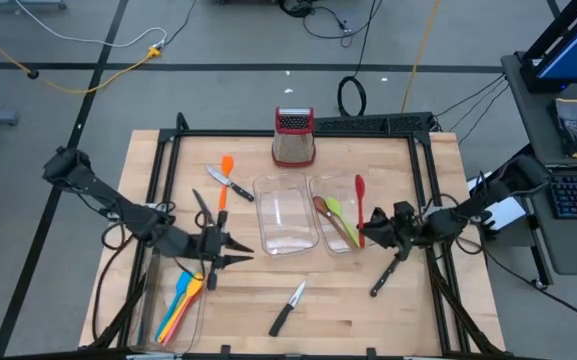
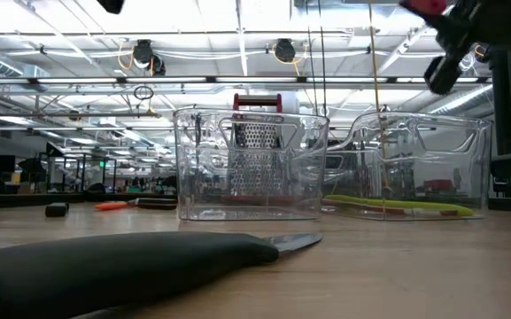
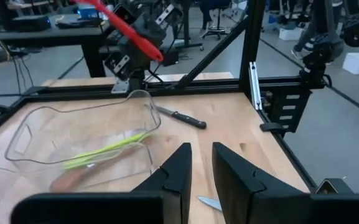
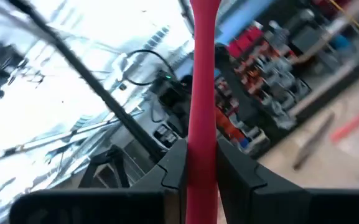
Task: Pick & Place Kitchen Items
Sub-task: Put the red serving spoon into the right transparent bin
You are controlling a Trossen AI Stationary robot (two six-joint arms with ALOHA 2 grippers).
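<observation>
Two grippers: the right gripper (image 4: 201, 163) pinches a red spatula (image 4: 203, 68) above the right clear tray (image 1: 320, 188), poised, apparently, to drop it in beside the green utensil (image 1: 341, 218), while the left gripper (image 1: 230, 250), jaws slightly parted and empty, waits left of that tray.

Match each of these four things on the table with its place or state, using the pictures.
Things:
1. red spatula
2. grater
3. green spoon
4. orange spatula

Places:
A. lying in a clear tray
B. lying on the bare wood
C. gripped by the right pincer
D. standing at the table's far edge

Pairs: 1-C, 2-D, 3-A, 4-B
</observation>
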